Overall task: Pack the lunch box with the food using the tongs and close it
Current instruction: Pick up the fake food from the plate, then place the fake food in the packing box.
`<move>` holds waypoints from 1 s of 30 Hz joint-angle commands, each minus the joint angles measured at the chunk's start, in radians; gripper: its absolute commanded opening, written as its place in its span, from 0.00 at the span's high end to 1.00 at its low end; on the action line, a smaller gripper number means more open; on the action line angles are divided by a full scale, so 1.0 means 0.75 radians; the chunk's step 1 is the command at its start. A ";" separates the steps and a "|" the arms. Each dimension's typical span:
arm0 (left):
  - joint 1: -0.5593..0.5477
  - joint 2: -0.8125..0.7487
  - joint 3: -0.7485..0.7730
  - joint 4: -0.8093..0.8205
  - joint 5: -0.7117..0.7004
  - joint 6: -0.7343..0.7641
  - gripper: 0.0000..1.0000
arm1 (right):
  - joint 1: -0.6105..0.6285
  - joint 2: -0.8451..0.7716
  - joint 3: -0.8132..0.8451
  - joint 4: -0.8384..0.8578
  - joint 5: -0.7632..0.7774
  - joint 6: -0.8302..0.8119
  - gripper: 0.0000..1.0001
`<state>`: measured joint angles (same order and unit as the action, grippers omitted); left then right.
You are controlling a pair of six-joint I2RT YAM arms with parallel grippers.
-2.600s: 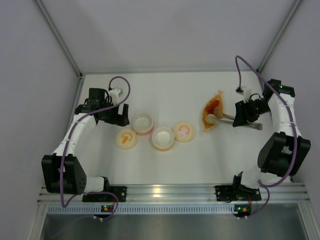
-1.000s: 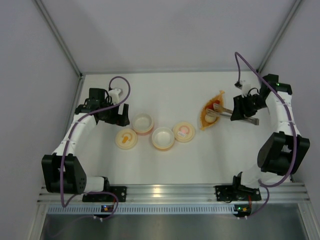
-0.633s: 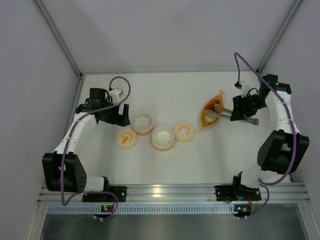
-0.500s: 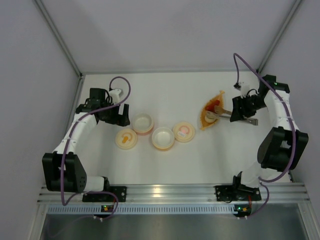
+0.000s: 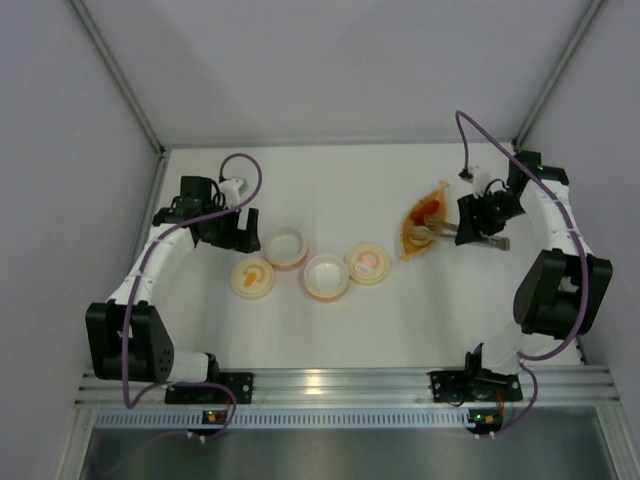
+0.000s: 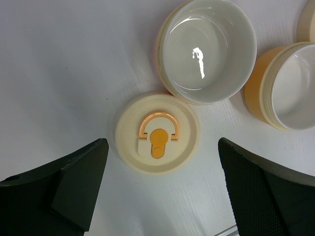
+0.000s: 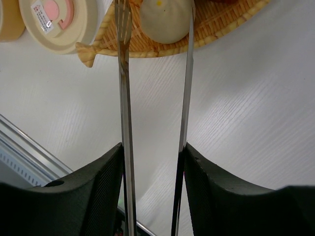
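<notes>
My right gripper (image 5: 480, 224) (image 7: 152, 147) is shut on the silver tongs (image 5: 447, 229) (image 7: 124, 88). Their two arms run out between my fingers to the orange leaf-shaped dish (image 5: 412, 243) (image 7: 231, 22). The tong tips stand on either side of the pale beige ball (image 5: 420, 233) (image 7: 166, 19), with a gap still showing only at the left side. A red-orange piece (image 5: 430, 209) lies further back in the dish. The lunch box is in parts: two open round bowls (image 5: 286, 247) (image 5: 326, 276) and two lids. My left gripper (image 5: 232, 229) (image 6: 161, 143) hangs open over the lid with the orange handle (image 5: 252, 278) (image 6: 157, 139).
A second lid with a pink mark (image 5: 367, 264) (image 7: 59, 19) lies between the bowls and the dish. In the left wrist view one bowl (image 6: 209, 49) sits just behind the lid and the other bowl (image 6: 290, 86) to its right. White walls enclose the table.
My right gripper has moved a little left and turned, carrying the tongs further over the dish so the tips flank the ball. The left arm has not moved.
</notes>
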<state>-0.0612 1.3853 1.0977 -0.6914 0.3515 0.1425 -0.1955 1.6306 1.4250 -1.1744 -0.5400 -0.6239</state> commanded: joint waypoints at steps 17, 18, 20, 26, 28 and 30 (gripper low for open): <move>0.006 -0.057 0.003 0.018 0.018 -0.004 0.02 | 0.038 -0.069 0.045 -0.005 -0.008 -0.009 0.98; 0.006 -0.072 0.003 0.024 0.020 -0.004 0.02 | 0.036 -0.074 0.057 -0.009 -0.016 -0.003 1.00; 0.006 -0.082 0.009 0.024 0.022 -0.010 0.02 | 0.038 -0.078 0.104 -0.025 -0.063 0.014 1.00; 0.006 -0.102 0.068 -0.005 0.016 -0.032 0.02 | 0.036 -0.067 0.235 -0.093 -0.159 0.046 1.00; 0.006 -0.111 0.081 -0.007 0.020 -0.039 0.02 | 0.036 -0.067 0.260 -0.109 -0.172 0.048 1.00; 0.006 -0.111 0.087 -0.007 0.026 -0.043 0.02 | 0.038 -0.070 0.260 -0.109 -0.170 0.046 1.00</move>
<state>-0.0612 1.3430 1.1152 -0.7033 0.3511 0.1280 -0.1795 1.6234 1.5738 -1.2045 -0.6075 -0.5964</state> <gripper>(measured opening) 0.982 0.170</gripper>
